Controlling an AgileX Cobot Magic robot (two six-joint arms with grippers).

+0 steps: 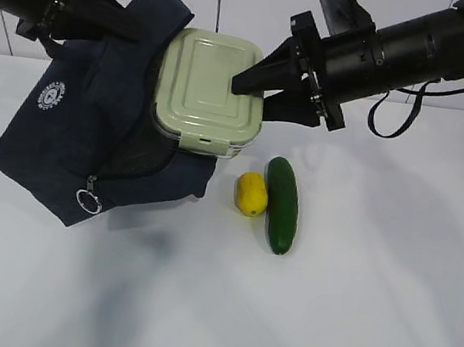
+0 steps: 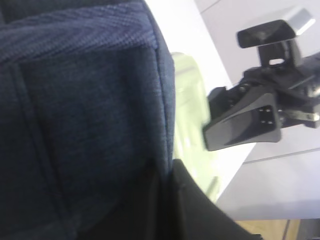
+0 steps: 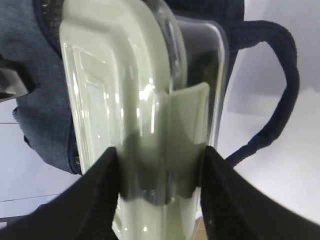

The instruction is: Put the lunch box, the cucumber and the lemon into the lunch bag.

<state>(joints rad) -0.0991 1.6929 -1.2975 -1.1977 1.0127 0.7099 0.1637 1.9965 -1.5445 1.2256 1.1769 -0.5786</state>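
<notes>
1. Surface: plain white table [image 1: 349, 326], matte, with soft shadows under the arms. Behind it a pale wall with a vertical seam; the left wrist view catches a strip of wood-toned floor past the table edge.
2. Count: one lunch bag [image 1: 73, 144], one lunch box [image 1: 209, 85], one lemon [image 1: 251, 194], one cucumber [image 1: 281, 204], two arms.
3. Lunch bag: dark navy fabric, tilted and lifted at its upper left, mouth turned toward the centre of the table. A round white logo and a ring zipper pull [image 1: 88, 201] show on the near side.
4. Lunch box: pale green lid facing the exterior camera, clear glass body behind it, sitting partway inside the bag's mouth.
5. Right gripper [image 1: 256, 91]: fingers clamped on the lunch box at its right edge; the right wrist view shows both black pads [image 3: 100, 195] pressed to either side of the lid latch and glass wall.
6. Left gripper [image 1: 107, 16]: closed on the bag's upper fabric near a handle, holding that corner up; the fingertips themselves are buried in dark cloth.
7. Lemon and cucumber lie on the table right of the bag, side by side and touching, lemon to the left.
8. Hard to read: the left wrist view is mostly blurred navy cloth; both arms are cut off by the frame; the bag's interior is in shadow.
</notes>
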